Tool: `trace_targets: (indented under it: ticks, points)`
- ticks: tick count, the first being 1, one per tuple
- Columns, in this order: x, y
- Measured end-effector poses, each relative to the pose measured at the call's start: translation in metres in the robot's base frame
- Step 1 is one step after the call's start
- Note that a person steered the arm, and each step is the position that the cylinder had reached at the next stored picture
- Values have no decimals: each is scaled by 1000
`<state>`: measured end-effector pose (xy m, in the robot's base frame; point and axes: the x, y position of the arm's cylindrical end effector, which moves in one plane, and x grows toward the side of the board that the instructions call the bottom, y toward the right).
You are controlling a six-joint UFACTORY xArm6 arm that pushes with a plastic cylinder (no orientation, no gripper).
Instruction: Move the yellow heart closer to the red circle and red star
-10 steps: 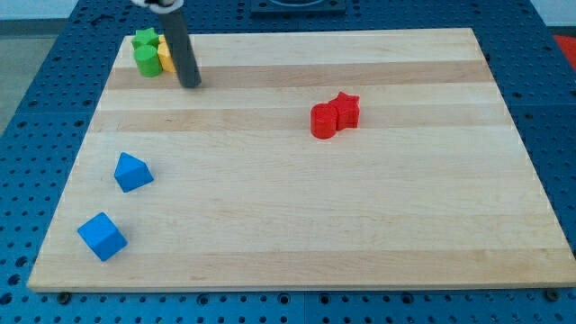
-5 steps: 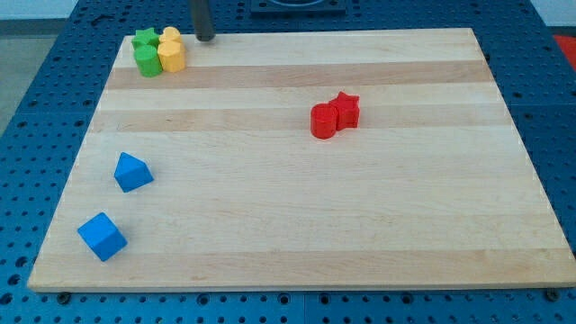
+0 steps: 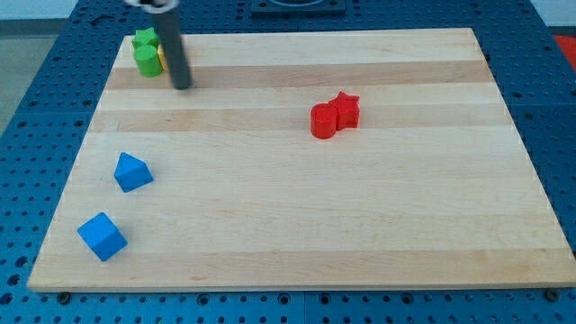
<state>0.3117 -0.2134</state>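
A red circle [image 3: 322,121] and a red star [image 3: 346,109] touch each other right of the board's middle. The yellow heart [image 3: 163,59] sits at the view's top left, mostly hidden behind my rod, beside a green star [image 3: 144,39] and a green round block [image 3: 147,61]. My tip [image 3: 183,85] is on the board just right of and below the yellow heart, close to it.
A blue triangular block [image 3: 132,171] and a blue cube [image 3: 102,236] lie at the view's lower left. The wooden board [image 3: 360,225] rests on a blue perforated table.
My tip went from right of the yellow heart up to the board's top edge, then came back down to just right of and below the heart. No block has moved.
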Motion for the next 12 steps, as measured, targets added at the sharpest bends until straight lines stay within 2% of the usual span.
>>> trace_targets:
  ticks: [1, 2, 3, 4, 5, 8, 11, 12]
  points:
    - [0, -73]
    - [0, -91]
    - [-34, -91]
    - [-94, -91]
    - [-120, -90]
    - [-120, -49]
    - [-120, 50]
    - [-120, 50]
